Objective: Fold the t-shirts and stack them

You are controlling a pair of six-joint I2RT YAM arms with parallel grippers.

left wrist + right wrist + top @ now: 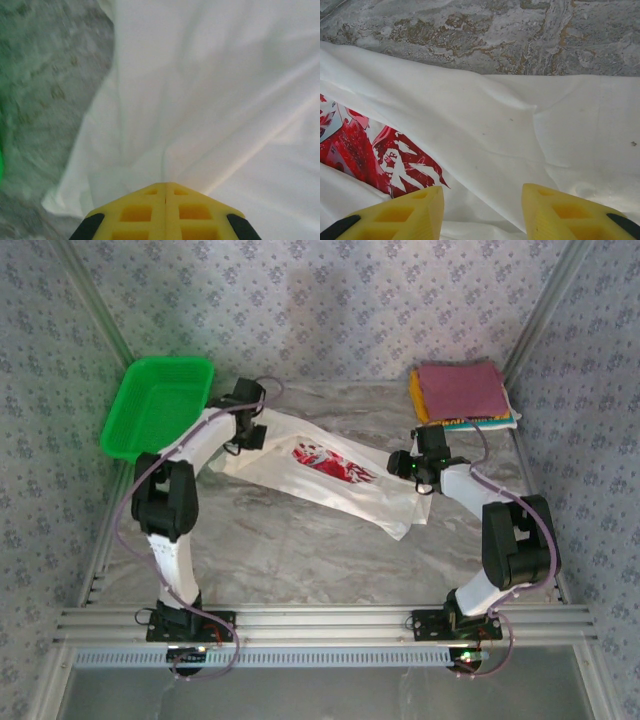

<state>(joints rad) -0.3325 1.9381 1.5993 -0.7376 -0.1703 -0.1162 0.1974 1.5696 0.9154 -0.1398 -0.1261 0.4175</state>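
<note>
the white t-shirt (pixel 330 478) lies rumpled and unfolded in the middle; maroon, yellow and teal folded shirts (pixel 462 392) sit stacked at the far right corner. left gripper (pixel 166 197) is pinched shut on the white cloth's edge; right gripper (pixel 482 200) hangs spread apart above it. green mesh basket (pixel 157 405) stands far left, obstructing nothing.

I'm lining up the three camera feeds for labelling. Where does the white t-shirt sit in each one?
Top external: the white t-shirt lies diagonally at mid-table between the arms.
Left wrist: it covers centre and right, pinched in the shut left end effector.
Right wrist: it spans middle and bottom, under the open right end effector.
Shared landmark: the marbled table.
</note>
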